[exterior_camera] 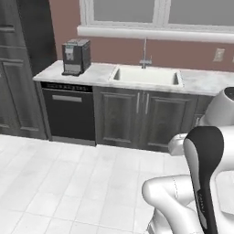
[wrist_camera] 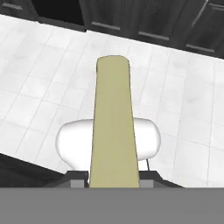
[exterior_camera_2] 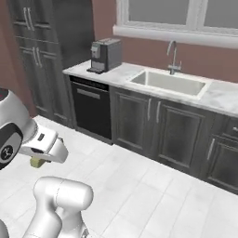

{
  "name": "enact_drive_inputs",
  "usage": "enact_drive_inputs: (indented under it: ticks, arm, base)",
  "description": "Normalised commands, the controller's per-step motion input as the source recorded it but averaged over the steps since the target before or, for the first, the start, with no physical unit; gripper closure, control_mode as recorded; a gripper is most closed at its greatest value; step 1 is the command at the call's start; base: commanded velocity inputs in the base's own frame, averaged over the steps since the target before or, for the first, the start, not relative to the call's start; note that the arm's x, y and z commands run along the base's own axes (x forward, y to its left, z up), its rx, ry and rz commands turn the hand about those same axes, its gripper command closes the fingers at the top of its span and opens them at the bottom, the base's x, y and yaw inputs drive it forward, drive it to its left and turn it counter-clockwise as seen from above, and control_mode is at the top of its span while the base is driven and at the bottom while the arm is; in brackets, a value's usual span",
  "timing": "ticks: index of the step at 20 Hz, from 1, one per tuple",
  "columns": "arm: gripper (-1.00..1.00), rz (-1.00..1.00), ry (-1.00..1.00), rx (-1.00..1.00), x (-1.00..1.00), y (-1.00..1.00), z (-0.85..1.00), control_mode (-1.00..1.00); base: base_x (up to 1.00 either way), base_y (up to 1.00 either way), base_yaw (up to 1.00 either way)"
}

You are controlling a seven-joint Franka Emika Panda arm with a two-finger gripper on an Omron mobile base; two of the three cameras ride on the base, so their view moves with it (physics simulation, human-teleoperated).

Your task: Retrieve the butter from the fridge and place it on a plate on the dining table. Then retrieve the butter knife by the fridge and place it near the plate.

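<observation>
between the fingers (wrist_camera: 114,181) sits the butter (wrist_camera: 113,127), a pale yellow-green stick pinched at its near end, with the far end free over the tiled floor (wrist_camera: 39,87). its long axis runs straight out along the hand's own line, pointing away from the fingers toward the dark cabinets (wrist_camera: 144,22) at the top of the hand view. in the right base view a small bit of the butter (exterior_camera_2: 36,162) peeks out under the white hand, low at the left, above the floor and well apart from any surface.

progress, as a judgement: the fetch from the fridge looks done, since the stick is already in the grip and carried in open air. the drop on the plate is not yet done; no plate or dining table is visible to aim at. the whole knife half of the task looks untouched.

around it: the base faces a marble kitchen surface (exterior_camera: 98,73) with a sink (exterior_camera: 145,75), a tap (exterior_camera: 145,57), a coffee machine (exterior_camera: 76,56) at its left end and a black dishwasher (exterior_camera: 67,112) under that. this is not the drop-off place, so the base likely has to turn or drive on before the release.
</observation>
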Motion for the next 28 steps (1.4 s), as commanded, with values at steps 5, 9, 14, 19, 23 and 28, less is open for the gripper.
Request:
enact_drive_inputs:
  ticks: [5, 9, 14, 19, 23, 28]
  arm:
    - [1.0, 0.0, 0.0, 0.0, 0.0, 0.0, 0.0, 1.0]
    - [1.0, 0.0, 0.0, 0.0, 0.0, 0.0, 0.0, 1.0]
    - [1.0, 0.0, 0.0, 0.0, 0.0, 0.0, 0.0, 1.0]
    - [1.0, 0.0, 0.0, 0.0, 0.0, 0.0, 0.0, 1.0]
    - [1.0, 0.0, 0.0, 0.0, 0.0, 0.0, 0.0, 1.0]
    - [1.0, 0.0, 0.0, 0.0, 0.0, 0.0, 0.0, 1.0]
  base:
    - [0.85, -0.51, 0.7]
    - [0.78, -0.24, 0.82]
    - [0.8, -0.21, 0.81]
    - [0.81, -0.45, 0.71]
    - [0.97, -0.65, 0.55]
    - [1.0, -0.33, 0.51]
